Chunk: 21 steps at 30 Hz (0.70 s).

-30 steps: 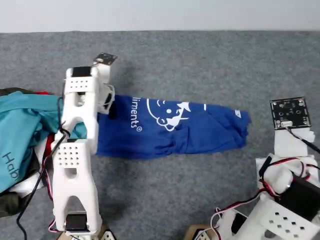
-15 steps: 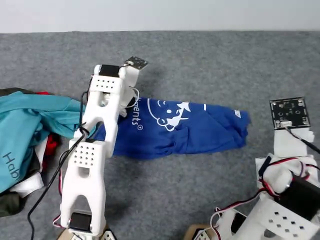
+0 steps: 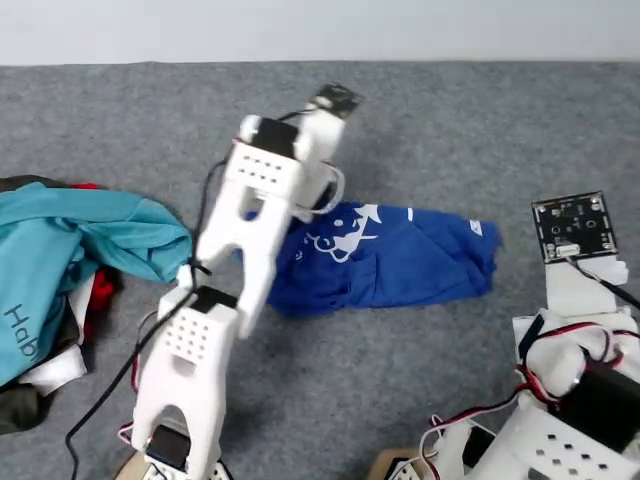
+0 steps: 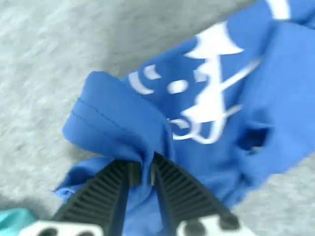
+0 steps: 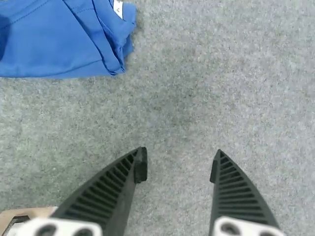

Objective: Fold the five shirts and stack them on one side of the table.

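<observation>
In the high view, the blue shirt [image 3: 400, 262] lay on the grey table [image 3: 450, 130] as a long band, its long axis running from the left arm [image 3: 250, 220] across to the right arm [image 3: 575, 400]. The left arm's wrist hung over the shirt's bunched end, the one farther from the right arm. The pile of other shirts [image 3: 60, 260], teal on top, sat well apart from the blue shirt, beyond that bunched end.

In the left wrist view, the left gripper [image 4: 142, 172] was clenched on a raised fold of the blue shirt [image 4: 211, 123]. The cloth was pinched between the two ribbed jaws, and a hemmed edge curled up just beside them. The white print [image 4: 206, 93] spread away from the jaws along the shirt.

In the right wrist view, the right gripper [image 5: 178, 164] stood released, jaws wide apart over bare table [image 5: 221, 73], holding nothing. The blue shirt's [image 5: 59, 39] other end, the one with the label [image 5: 118, 7], lay near it but not touching.

The left gripper had the cloth, and the rest of the shirt stretched away from it along the long axis towards the right gripper. The fold would therefore probably have to carry the held end along that axis onto the labelled end. The right gripper was the nearer one to pin that end down.
</observation>
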Motion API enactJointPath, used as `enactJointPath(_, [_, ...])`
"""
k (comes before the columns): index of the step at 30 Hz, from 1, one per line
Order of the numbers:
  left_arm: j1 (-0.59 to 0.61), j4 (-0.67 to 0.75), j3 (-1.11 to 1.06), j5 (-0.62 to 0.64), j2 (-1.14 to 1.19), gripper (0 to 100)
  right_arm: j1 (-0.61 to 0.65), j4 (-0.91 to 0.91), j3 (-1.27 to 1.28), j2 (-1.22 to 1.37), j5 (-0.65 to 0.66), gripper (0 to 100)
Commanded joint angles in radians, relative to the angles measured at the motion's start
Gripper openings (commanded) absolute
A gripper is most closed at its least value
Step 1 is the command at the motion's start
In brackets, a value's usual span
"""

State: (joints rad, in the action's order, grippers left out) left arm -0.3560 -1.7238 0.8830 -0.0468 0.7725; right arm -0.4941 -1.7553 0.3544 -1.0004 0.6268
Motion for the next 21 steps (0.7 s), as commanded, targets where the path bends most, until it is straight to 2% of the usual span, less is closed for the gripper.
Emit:
enactJointPath(1, [-0.100, -0.014, 0.039, 0.011, -0.077, 0, 0.012, -0.035, -0.052, -0.004, 0.011, 21.9])
enactJointPath(9, [-0.253, 0.121, 0.064, 0.107, -0.074, 0, 0.012, -0.035, -0.052, -0.004, 0.011, 21.9])
enactJointPath(15, [-0.313, 0.201, 0.122, 0.163, -0.071, 0, 0.010, -0.035, -0.051, -0.004, 0.009, 21.9])
enactJointPath(21, [-0.354, 0.333, 0.074, 0.189, -0.069, 1, 0.010, -0.035, -0.049, -0.004, 0.006, 21.9])
